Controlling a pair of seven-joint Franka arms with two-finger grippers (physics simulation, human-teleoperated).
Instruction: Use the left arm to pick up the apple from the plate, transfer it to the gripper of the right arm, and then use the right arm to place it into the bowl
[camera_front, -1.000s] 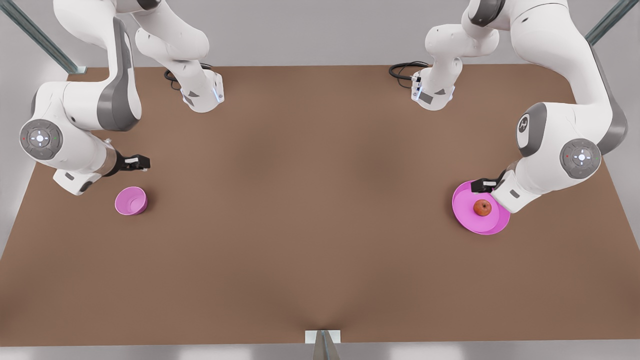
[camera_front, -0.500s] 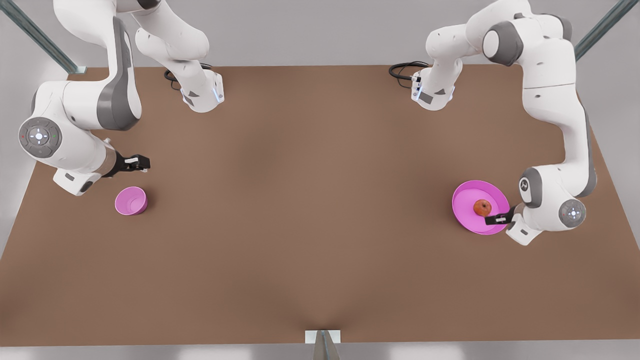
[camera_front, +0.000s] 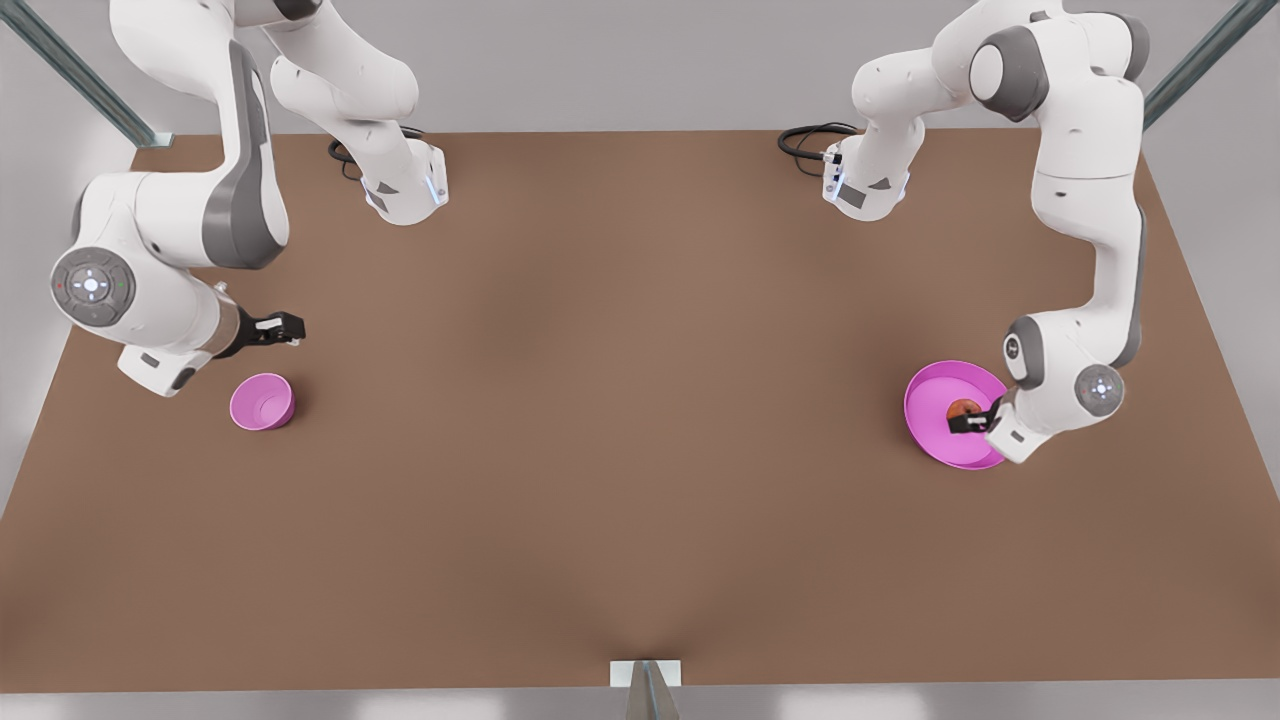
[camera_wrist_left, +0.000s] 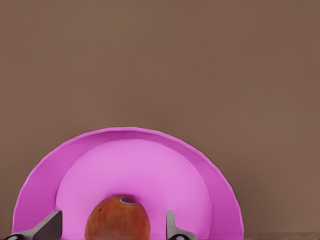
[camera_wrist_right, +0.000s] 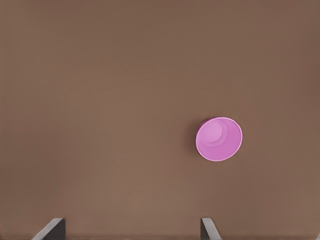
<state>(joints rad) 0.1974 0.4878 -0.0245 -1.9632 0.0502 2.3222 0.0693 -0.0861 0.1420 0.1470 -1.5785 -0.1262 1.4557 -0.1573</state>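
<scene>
A red apple (camera_front: 963, 408) (camera_wrist_left: 118, 220) lies on the pink plate (camera_front: 925, 400) (camera_wrist_left: 150, 165) at the front view's right. My left gripper (camera_front: 970, 422) (camera_wrist_left: 111, 222) is low over the plate, open, with one finger on each side of the apple; the fingertips (camera_wrist_left: 50, 226) stand a little apart from its skin. The pink bowl (camera_front: 262, 402) (camera_wrist_right: 218, 139) stands at the front view's left. My right gripper (camera_front: 285, 328) (camera_wrist_right: 130, 226) waits open above the table just behind the bowl, with nothing between its fingers.
The brown table (camera_front: 620, 400) stretches wide between plate and bowl. Both arm bases (camera_front: 405, 185) (camera_front: 865, 185) and black cables (camera_front: 812, 135) sit at the back edge. A small metal bracket (camera_front: 645, 675) marks the front edge.
The left arm swung from the plate's far side round to its near side, then came down with its fingers around the apple. The right arm shifted only slightly.
</scene>
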